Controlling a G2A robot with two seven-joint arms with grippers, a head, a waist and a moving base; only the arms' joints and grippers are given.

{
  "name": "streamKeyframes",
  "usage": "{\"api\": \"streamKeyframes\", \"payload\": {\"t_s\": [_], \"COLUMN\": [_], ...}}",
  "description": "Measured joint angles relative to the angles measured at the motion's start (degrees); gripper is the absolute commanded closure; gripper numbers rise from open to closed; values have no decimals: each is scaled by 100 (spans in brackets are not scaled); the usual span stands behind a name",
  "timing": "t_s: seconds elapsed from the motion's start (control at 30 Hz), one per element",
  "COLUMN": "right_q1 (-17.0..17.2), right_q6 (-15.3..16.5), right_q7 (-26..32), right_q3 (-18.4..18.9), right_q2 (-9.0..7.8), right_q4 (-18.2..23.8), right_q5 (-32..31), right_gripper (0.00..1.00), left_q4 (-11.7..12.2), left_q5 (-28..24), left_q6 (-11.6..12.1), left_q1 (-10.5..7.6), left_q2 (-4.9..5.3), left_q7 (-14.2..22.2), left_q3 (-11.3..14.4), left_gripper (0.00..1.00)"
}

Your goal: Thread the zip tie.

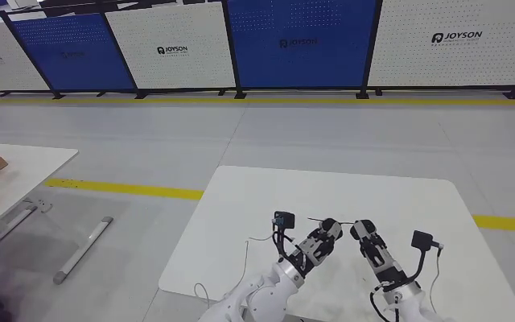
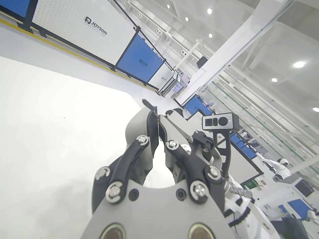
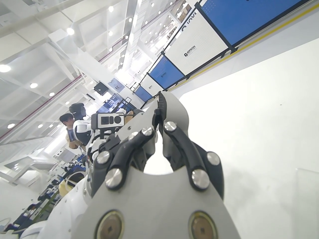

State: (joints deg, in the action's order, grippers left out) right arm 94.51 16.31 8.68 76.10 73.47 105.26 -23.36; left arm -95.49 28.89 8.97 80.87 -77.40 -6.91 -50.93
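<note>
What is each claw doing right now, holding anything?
Left gripper: closed on the zip tie.
Right gripper: closed, apparently pinching the zip tie's other end.

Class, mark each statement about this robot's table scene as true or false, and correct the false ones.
1. The left gripper is shut on the thin black plastic zip tie. True.
2. The right gripper stands wide open. False: its fingers are shut, apparently on the tie's other end.
3. The zip tie lies loose at the far edge of the white rectangular table. False: it is held between the two grippers, at the near side.
4. Blue and white perforated panels stand beyond the table. True.
</note>
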Motion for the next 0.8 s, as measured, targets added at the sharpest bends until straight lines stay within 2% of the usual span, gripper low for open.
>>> {"api": "streamKeyframes", "payload": {"t_s": [0.1, 0.3, 0.43, 0.63, 0.73, 0.77, 0.8], "right_q1": [12, 56, 74, 68, 51, 49, 48], "right_q6": [15, 48, 61, 5, -27, -34, -40], "right_q7": [83, 156, 158, 129, 110, 100, 89], "right_q3": [11, 72, 90, 86, 92, 97, 101], "right_q2": [-11, -31, -40, -46, -49, -50, -51], "right_q4": [20, 78, 107, 115, 91, 85, 81], "right_q5": [-4, 64, 51, 31, 36, 34, 28], "right_gripper": [100, 100, 100, 100, 100, 100, 100], "left_q4": [-39, -62, -86, -115, -133, -141, -150], "left_q5": [233, 344, 417, 435, 427, 415, 405], "left_q6": [9, -169, -245, -248, -236, -230, -224], "left_q1": [30, 42, 51, 62, 82, 90, 98], "left_q2": [17, 16, 8, 5, 9, 10, 12], "left_q7": [30, -35, -96, -102, -125, -133, -139], "left_q3": [16, 0, 26, 29, 5, -6, -19], "left_gripper": [100, 100, 75, 73, 75, 80, 80]}}
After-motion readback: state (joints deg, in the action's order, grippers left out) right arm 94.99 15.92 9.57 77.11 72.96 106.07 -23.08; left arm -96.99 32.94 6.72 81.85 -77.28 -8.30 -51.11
